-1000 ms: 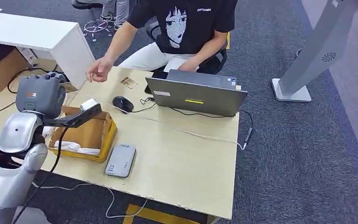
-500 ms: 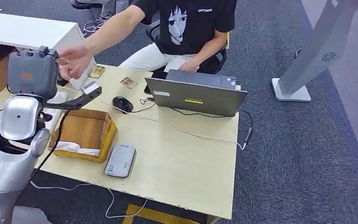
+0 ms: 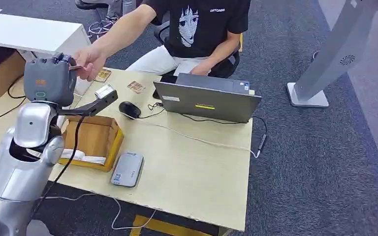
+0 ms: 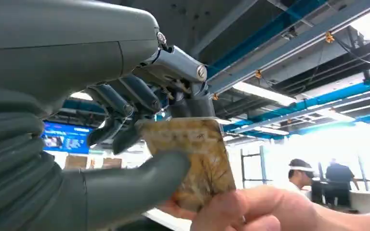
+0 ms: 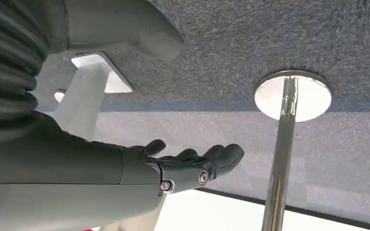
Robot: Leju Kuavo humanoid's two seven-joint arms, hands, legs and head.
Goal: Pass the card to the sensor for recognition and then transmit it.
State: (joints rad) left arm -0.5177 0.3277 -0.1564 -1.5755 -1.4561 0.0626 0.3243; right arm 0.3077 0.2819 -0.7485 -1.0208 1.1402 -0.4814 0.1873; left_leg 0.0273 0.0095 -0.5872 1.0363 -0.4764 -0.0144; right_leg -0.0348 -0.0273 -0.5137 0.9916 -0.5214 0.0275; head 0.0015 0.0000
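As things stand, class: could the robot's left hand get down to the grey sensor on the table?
Probably not yet: the left hand is raised, pinching the card that a person's hand also grips. The sensor itself lies uncovered.

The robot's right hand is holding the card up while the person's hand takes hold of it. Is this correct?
Not quite: it is the left robot hand that holds the card, as the left wrist view shows. The person's hand does grip it.

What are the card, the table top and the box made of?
The card: likely glossy printed plastic, stiff and flat in the left hand.
The table: pale wood-look board, matte; probably laminate.
The box: brown cardboard, dull, with folded flaps.
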